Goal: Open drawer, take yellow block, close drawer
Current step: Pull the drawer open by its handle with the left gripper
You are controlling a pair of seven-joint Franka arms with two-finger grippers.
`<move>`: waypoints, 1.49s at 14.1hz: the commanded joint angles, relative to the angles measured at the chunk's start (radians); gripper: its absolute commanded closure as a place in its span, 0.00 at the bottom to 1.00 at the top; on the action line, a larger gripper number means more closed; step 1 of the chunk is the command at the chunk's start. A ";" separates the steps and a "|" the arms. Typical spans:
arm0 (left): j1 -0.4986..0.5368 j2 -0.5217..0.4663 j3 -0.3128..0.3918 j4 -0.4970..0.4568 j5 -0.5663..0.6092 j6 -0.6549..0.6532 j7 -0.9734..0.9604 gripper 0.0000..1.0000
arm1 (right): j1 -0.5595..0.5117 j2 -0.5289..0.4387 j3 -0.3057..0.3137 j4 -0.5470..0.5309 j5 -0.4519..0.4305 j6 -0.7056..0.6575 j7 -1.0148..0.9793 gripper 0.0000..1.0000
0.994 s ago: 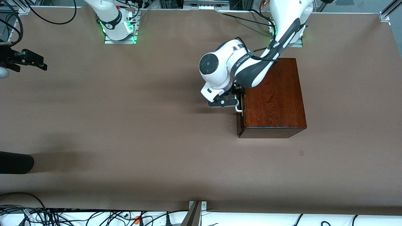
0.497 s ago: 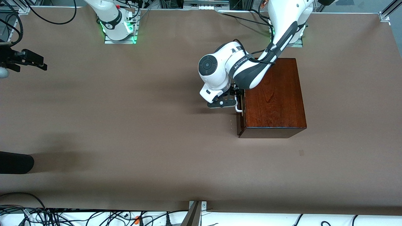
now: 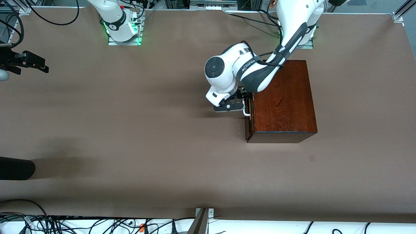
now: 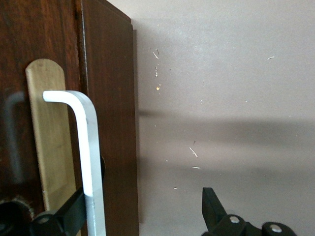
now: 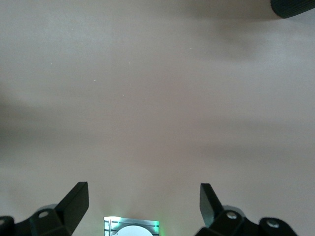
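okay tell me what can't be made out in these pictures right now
- Yellow block: in no view; the drawer looks barely opened, and the box hides its inside.
- Handle: in the front view the left gripper and its wrist cover most of it.
- Right gripper: the front view's edge cuts it off.

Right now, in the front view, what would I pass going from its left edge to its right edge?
Black right gripper with open jaws, waiting over bare table → left gripper at the white U-shaped bar handle → glossy dark mahogany-coloured rectangular box.
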 commanded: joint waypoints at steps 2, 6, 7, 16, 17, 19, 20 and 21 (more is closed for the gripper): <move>-0.020 0.022 -0.004 0.017 0.025 0.036 -0.037 0.00 | -0.009 -0.007 0.004 -0.004 0.016 -0.008 -0.004 0.00; -0.057 0.066 -0.004 0.076 0.020 0.037 -0.060 0.00 | -0.009 -0.007 0.004 -0.002 0.016 -0.008 -0.004 0.00; -0.066 0.070 -0.004 0.083 0.020 0.037 -0.071 0.00 | -0.009 -0.007 0.004 -0.002 0.016 -0.006 -0.004 0.00; -0.124 0.136 -0.004 0.201 0.016 0.041 -0.108 0.00 | -0.009 -0.007 0.004 -0.002 0.016 -0.006 -0.004 0.00; -0.130 0.149 -0.004 0.224 0.016 0.041 -0.117 0.00 | -0.009 -0.007 0.005 -0.002 0.016 -0.006 -0.004 0.00; -0.149 0.174 -0.004 0.265 0.016 0.041 -0.128 0.00 | -0.009 -0.007 0.005 -0.002 0.016 -0.006 -0.004 0.00; -0.155 0.182 -0.004 0.279 0.014 0.041 -0.129 0.00 | -0.009 -0.007 0.005 -0.002 0.016 -0.008 -0.004 0.00; -0.159 0.188 -0.004 0.290 0.014 0.041 -0.131 0.00 | -0.009 -0.007 0.005 -0.002 0.016 -0.008 -0.004 0.00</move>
